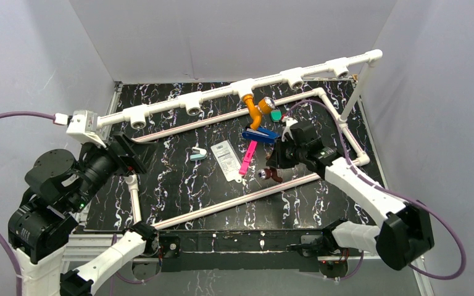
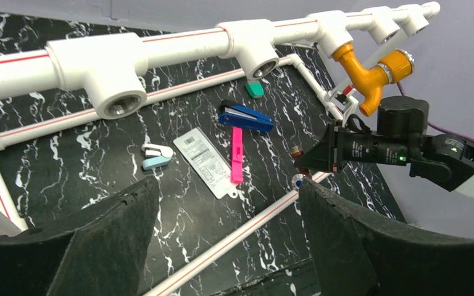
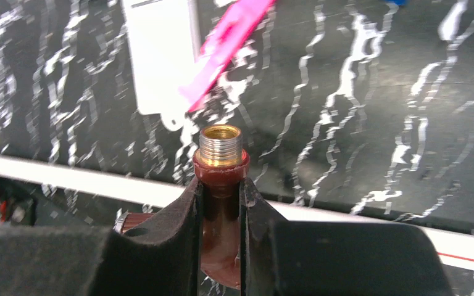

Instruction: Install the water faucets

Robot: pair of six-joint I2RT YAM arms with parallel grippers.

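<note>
The orange faucet (image 1: 255, 111) with its silvery knob hangs from a tee on the raised white pipe rail (image 1: 222, 94); it also shows in the left wrist view (image 2: 370, 77). My right gripper (image 1: 274, 166) is shut on the dark brown faucet (image 3: 221, 185), whose brass threaded end sticks out past the fingertips, held well above the mat near the front pipe (image 1: 247, 197). The brown faucet also shows in the top view (image 1: 270, 175). My left gripper (image 1: 137, 154) is open and empty at the left, below the rail's left end.
On the black marbled mat lie a blue stapler (image 1: 260, 134), a pink strip (image 1: 247, 157), a white card (image 1: 225, 158), a small white-and-blue clip (image 1: 198, 153) and a green cap (image 1: 276, 115). Empty tees (image 1: 137, 116) sit along the rail. Grey walls enclose the mat.
</note>
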